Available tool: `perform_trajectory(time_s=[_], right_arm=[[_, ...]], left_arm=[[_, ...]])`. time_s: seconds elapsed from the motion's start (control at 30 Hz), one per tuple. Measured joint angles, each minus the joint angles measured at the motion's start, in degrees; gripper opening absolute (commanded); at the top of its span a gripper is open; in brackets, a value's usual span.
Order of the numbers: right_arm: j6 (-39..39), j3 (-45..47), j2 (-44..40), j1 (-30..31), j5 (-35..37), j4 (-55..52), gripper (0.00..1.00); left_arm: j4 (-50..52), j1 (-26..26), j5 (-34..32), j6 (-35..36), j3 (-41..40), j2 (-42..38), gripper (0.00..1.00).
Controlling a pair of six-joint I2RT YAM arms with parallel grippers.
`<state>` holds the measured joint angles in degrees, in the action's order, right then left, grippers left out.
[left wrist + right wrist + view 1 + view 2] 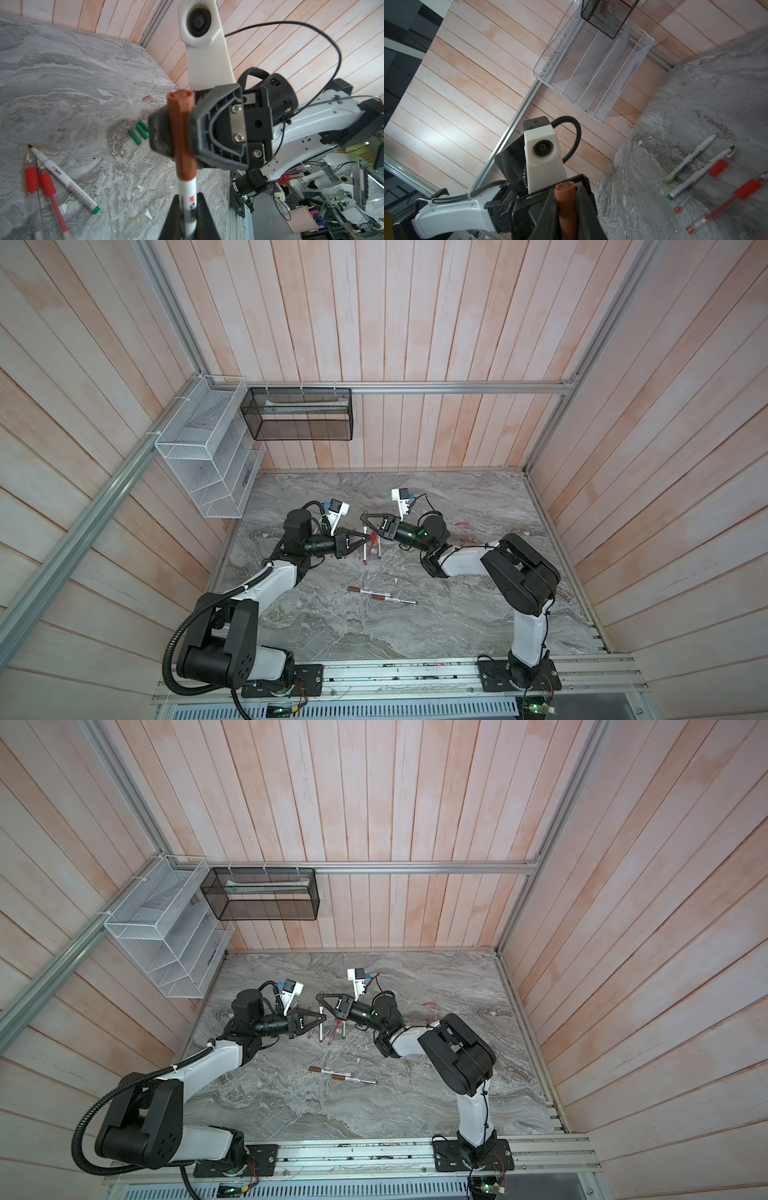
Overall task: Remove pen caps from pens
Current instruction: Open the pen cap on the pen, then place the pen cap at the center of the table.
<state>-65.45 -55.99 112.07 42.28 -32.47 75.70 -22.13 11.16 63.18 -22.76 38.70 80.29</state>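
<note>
A white marker (pixel 188 195) with a brown pen cap (pixel 182 135) hangs in the air between both grippers. My left gripper (pixel 190 216) is shut on the white barrel. My right gripper (pixel 566 216) is shut on the brown cap (pixel 565 199), which still sits on the marker. In both top views the left gripper (pixel 368 537) (pixel 323 1016) and the right gripper (pixel 364 516) (pixel 318 996) meet tip to tip over the table's middle. Two brown-capped markers (pixel 365 592) (pixel 392 599) lie nearer the front.
Uncapped pens lie under the grippers: several with red grips (pixel 31 178) and a few white markers with green ends (pixel 62 178). Three loose green caps (pixel 138 133) and a red cap (pixel 147 98) lie to the right. A white wire basket (pixel 199 456) and a black mesh basket (pixel 299 414) hang on the walls.
</note>
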Motion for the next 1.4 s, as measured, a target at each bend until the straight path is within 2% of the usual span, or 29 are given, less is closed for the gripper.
perform_trajectory(time_s=[0.2,0.4,0.63,0.8,0.97,1.07,1.2,1.4], right_arm=[[2.6,0.2,-0.9,-1.0,-1.7,-3.1,0.0],[5.3,2.1,-7.3,-4.6,-4.8,-10.7,0.0],[6.7,2.2,-17.7,-15.3,0.7,-12.4,0.0],[7.9,4.8,-21.4,-17.2,2.2,-15.1,0.0],[14.0,7.0,-26.4,-17.1,5.2,-30.8,0.0],[19.1,7.6,-29.9,-17.1,8.7,-42.4,0.0],[25.8,7.7,-32.6,-17.1,13.1,-57.5,0.0],[32.7,12.0,-33.3,-17.4,16.9,-71.5,0.0]], left_arm=[[2.6,0.1,-0.5,1.0,0.3,0.2,0.0],[3.4,2.9,-1.7,5.2,1.0,0.2,0.0],[5.5,8.3,0.0,7.4,-0.6,2.3,0.0],[9.2,7.0,-1.9,10.0,0.2,2.3,0.0],[16.3,1.3,-11.4,16.0,4.2,1.4,0.0],[18.6,-2.3,-19.5,20.2,6.0,0.2,0.0],[21.7,-4.2,-31.8,27.5,8.0,0.3,0.0],[24.3,-10.2,-44.8,33.1,11.3,5.2,0.0]])
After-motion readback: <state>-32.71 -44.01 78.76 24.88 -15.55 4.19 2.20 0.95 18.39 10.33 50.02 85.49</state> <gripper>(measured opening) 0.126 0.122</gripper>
